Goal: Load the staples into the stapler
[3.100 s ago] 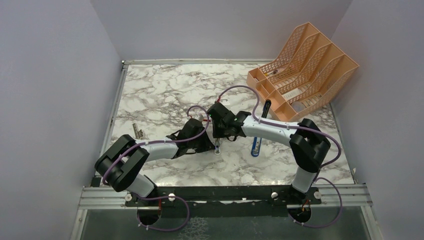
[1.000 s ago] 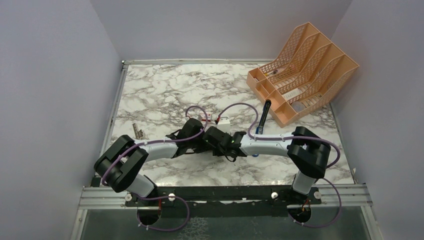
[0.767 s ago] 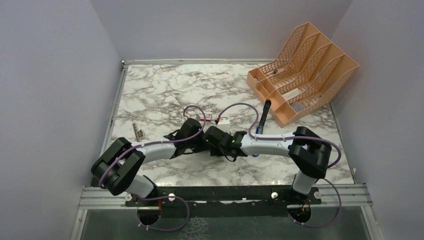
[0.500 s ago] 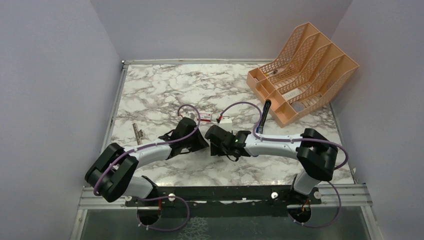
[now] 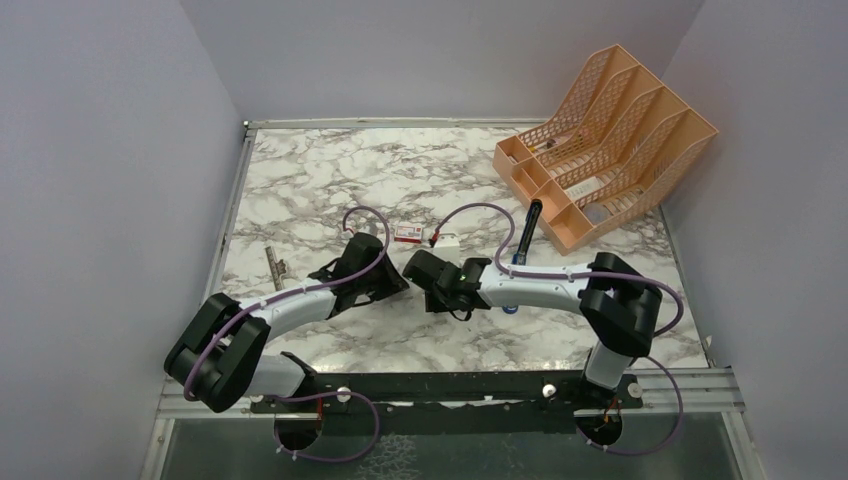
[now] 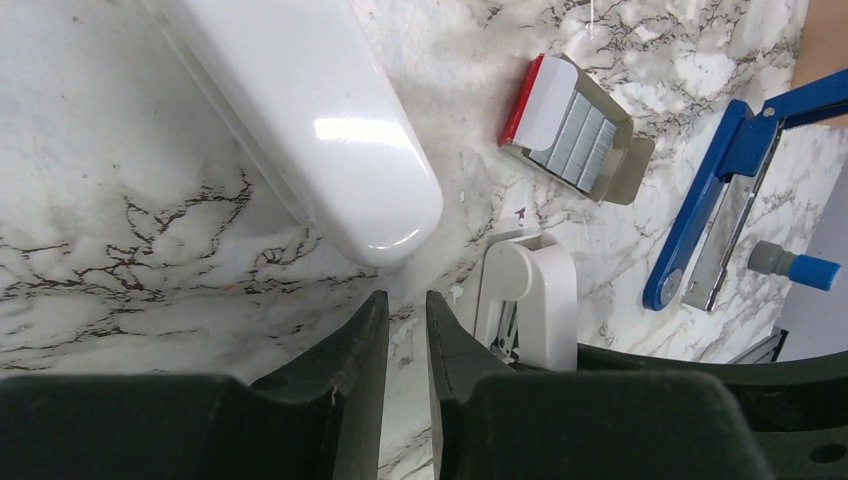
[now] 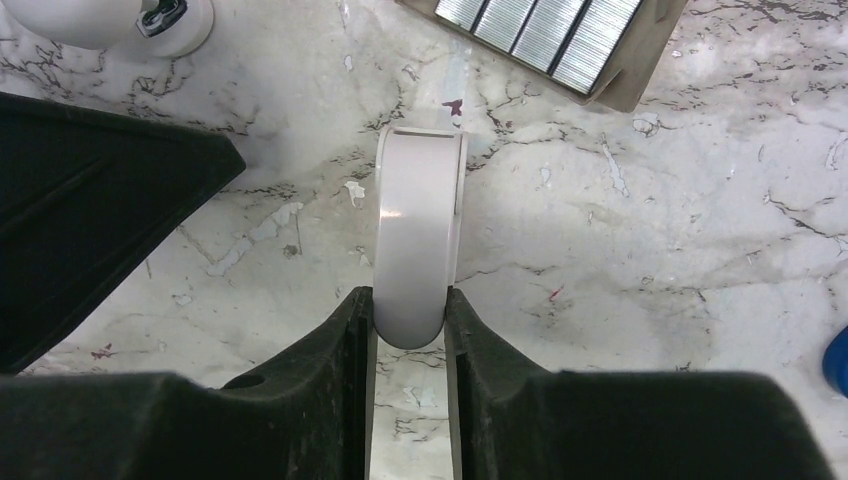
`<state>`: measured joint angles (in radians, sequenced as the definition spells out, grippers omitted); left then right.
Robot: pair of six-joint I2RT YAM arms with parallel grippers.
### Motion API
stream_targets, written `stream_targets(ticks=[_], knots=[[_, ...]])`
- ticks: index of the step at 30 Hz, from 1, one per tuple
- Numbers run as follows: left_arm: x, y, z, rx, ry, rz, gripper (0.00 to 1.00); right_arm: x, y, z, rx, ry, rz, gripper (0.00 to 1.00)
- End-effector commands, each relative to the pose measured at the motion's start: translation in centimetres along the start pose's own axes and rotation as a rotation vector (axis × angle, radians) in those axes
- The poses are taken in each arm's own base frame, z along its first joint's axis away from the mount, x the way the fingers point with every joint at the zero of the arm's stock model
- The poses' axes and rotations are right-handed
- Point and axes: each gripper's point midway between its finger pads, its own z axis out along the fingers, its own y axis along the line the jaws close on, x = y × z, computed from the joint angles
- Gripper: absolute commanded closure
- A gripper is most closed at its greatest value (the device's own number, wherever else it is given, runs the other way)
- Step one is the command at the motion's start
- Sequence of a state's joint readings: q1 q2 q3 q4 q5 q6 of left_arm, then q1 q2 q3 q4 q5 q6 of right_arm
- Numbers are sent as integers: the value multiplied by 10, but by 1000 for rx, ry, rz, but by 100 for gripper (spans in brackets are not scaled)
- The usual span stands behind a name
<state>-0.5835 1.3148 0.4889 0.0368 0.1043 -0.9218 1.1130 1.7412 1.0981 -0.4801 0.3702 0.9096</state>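
The small white stapler lies on the marble table, its rounded end clamped between my right gripper's fingers. The left wrist view shows it with a silver inner part at its side. Grey strips of staples lie in an open red-and-white cardboard box just beyond it, also in the right wrist view. My left gripper is down at the table to the stapler's left. Its jaws are nearly closed with a thin gap and nothing between them. In the top view the two grippers, left and right, sit close together.
A longer blue-and-black stapler lies to the right, also in the left wrist view. An orange file rack stands at the back right. A small metal piece lies at the left. A large smooth white rounded body lies left of the stapler.
My left arm has drawn back to the left, away from the right gripper. The right gripper came down and nearer about three seconds ago and has stayed low.
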Motion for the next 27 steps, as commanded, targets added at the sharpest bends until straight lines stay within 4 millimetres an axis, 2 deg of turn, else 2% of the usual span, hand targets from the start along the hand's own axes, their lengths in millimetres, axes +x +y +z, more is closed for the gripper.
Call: stream_targets(ticks=[1, 7, 15, 18, 21, 27], knots=[[1, 5, -1, -2, -2, 6, 79, 2, -3, 4, 44, 10, -23, 73], [2, 6, -1, 0, 2, 4, 79, 20, -10, 17, 68, 59, -43, 75], [3, 9, -2, -4, 1, 2, 79, 32, -4, 27, 65, 144, -93, 75], [1, 9, -4, -2, -5, 4, 78, 22, 1, 17, 42, 114, -74, 71], [-1, 7, -6, 1, -14, 13, 74, 1, 8, 0, 8, 51, -49, 56], [-15, -4, -12, 17, -51, 65, 62, -41, 13, -41, -48, -84, 9, 36]])
